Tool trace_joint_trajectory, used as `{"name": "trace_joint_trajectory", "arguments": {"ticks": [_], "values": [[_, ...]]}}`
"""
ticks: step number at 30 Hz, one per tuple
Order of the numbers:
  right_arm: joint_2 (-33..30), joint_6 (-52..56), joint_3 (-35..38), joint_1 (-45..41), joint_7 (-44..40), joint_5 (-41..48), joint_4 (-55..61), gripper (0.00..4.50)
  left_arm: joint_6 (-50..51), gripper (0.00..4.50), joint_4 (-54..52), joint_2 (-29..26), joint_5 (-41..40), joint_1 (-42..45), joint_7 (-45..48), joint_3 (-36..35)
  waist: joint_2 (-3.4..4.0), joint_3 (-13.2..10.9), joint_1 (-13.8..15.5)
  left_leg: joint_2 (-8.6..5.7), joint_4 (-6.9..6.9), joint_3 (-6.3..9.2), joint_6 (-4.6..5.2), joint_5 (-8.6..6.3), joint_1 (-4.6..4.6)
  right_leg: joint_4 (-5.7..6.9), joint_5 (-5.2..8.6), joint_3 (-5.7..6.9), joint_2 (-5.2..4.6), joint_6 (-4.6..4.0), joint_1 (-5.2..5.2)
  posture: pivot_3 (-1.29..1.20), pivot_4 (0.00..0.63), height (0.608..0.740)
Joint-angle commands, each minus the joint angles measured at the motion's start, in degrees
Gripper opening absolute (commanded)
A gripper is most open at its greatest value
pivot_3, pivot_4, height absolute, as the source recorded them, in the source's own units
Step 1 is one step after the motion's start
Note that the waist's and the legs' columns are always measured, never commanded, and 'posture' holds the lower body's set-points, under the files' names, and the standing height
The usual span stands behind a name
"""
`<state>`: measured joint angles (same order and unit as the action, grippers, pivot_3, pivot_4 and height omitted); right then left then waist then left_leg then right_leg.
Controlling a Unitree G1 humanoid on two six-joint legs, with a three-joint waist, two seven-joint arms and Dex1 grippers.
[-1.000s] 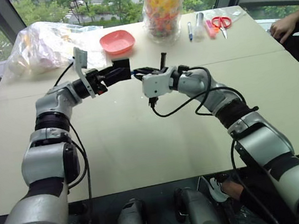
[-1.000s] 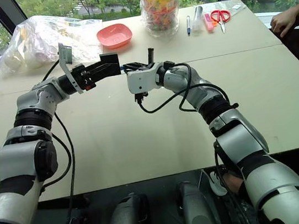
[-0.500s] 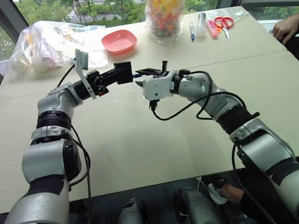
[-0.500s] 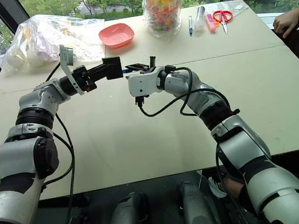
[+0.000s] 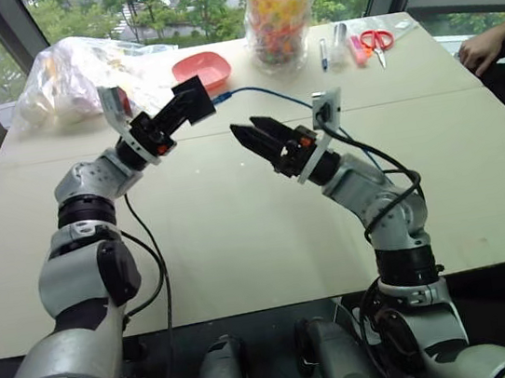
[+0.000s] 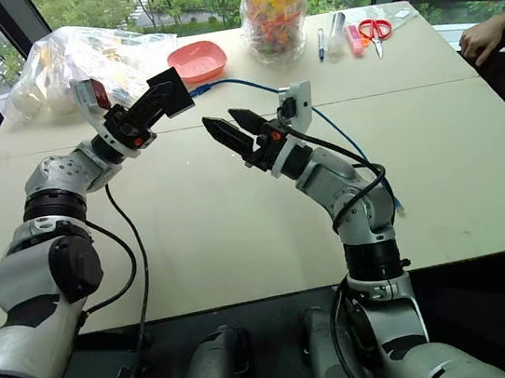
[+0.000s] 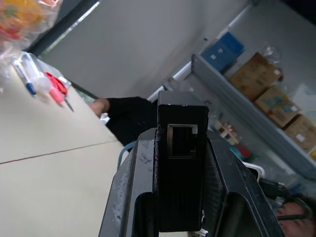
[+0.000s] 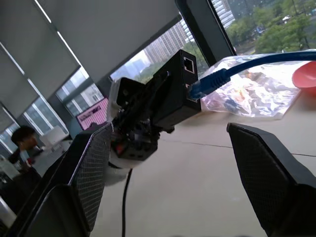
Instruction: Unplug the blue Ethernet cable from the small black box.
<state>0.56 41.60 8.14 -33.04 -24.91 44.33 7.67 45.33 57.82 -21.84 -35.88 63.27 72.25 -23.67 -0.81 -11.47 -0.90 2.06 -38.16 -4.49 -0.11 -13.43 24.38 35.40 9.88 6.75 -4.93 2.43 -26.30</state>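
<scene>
Holding cable's plug: small black box [image 8: 174, 94]

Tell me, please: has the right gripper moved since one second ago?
Yes. The right gripper, open, has drawn back from the small black box, toward the near table edge, away from the pink bowl.

Office lab — shelved boxes [image 7: 256, 81], monitor [image 8: 91, 112]

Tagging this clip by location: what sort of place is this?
Probably an office or lab room. A large table stands by tall windows looking onto trees, storage shelves hold cardboard boxes, and a person sits near a lit monitor.
</scene>
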Motion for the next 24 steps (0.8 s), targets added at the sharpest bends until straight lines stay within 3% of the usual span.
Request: {"name": "trace_joint_trajectory", "arguments": {"ticks": [1, 10, 21, 24], "values": [[2.11, 0.33, 1.47, -0.13, 3.43, 3.72, 2.1, 3.84, 5.01, 0.51, -7.61, 0.91, -4.06, -1.58, -0.48, -0.98, 0.0, 0.0, 0.02, -0.01, 0.0, 0.0, 0.0, 0.0, 0.02, 0.0, 0.0, 0.0, 0.0, 0.0, -0.03, 0.0, 0.15, 0.74], [3.6, -1.81, 0.75, -0.29, 4.85, 4.89, 1.96, 3.84, 10.45, 0.51, -17.83, 3.12, -8.91, -6.86, -4.48, -1.07, 0.0, 0.0, 0.01, -0.1, 0.01, -0.02, 0.01, 0.0, 0.04, -0.02, -0.01, -0.04, 0.0, -0.02, -0.03, 0.0, 0.15, 0.74], [4.19, -2.15, -0.1, -0.49, 4.62, 6.06, 0.99, 3.84, 11.98, 0.51, -22.57, 4.55, -11.33, -9.62, -6.68, 0.04, 0.0, 0.0, 0.02, -0.09, 0.01, -0.02, 0.01, 0.0, 0.04, -0.03, 0.0, -0.03, 0.01, -0.01, -0.04, 0.0, 0.15, 0.74], [4.56, -2.5, -0.18, -0.52, 4.54, 6.0, 0.55, 3.04, 12.16, 0.51, -23.19, 4.77, -11.86, -10.03, -7.19, 0.16, 0.0, 0.0, 0.04, -0.1, 0.01, -0.02, 0.01, 0.0, 0.04, -0.03, 0.0, -0.03, 0.01, -0.01, -0.03, 0.0, 0.15, 0.74]]}}
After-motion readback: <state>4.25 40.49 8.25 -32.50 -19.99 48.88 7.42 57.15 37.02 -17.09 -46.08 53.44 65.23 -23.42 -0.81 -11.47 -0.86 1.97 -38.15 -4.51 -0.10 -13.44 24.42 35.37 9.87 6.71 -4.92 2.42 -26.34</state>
